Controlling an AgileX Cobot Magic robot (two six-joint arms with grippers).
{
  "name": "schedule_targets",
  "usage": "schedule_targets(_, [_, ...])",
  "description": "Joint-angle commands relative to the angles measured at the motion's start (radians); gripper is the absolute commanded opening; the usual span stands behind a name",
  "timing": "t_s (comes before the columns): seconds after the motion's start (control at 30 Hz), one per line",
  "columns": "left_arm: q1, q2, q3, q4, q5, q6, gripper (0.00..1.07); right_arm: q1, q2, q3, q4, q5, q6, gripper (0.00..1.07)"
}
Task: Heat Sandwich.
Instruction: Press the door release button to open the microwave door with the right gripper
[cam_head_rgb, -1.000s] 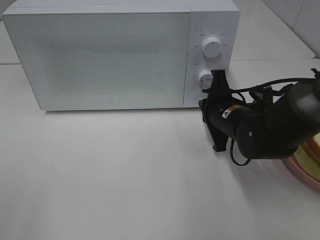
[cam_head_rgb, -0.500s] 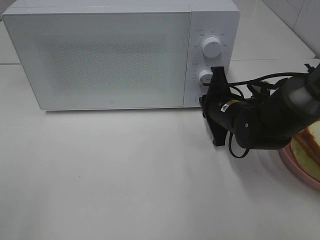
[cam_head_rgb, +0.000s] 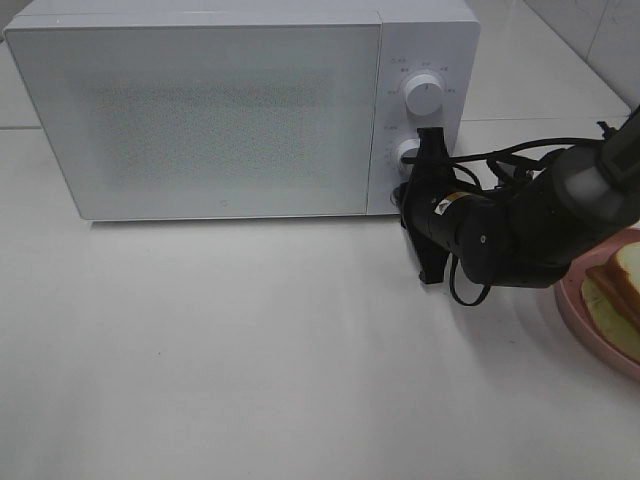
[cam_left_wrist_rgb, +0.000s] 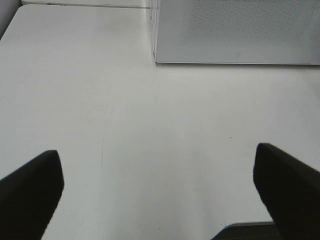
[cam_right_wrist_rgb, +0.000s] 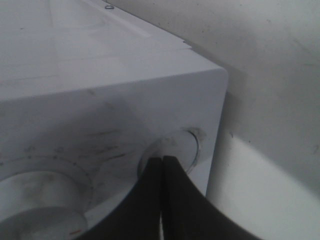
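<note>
Sandwich waits on its pink plate at right while the clenched right end effector has edged up to the round button on the microwave, so door-opening looks next.

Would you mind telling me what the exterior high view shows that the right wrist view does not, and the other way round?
Only the exterior high view shows the sandwich on its plate, the closed door and the upper knob. Only the right wrist view clearly shows the round button, with the shut right gripper tips at it. Both show the microwave, its lower knob and the right gripper.
</note>
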Motion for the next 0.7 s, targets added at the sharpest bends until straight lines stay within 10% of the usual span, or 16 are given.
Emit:
schedule_targets(0.03, [0.005,-0.018,0.001,-0.004,-0.011,-0.001,0.98,-0.004,0.005,-0.020,0.036,-0.037,-0.035,0.00])
schedule_targets(0.7, [0.005,-0.018,0.001,-0.004,-0.011,-0.001,0.98,-0.004,0.024,-0.128,0.087,-0.197,-0.062,0.00])
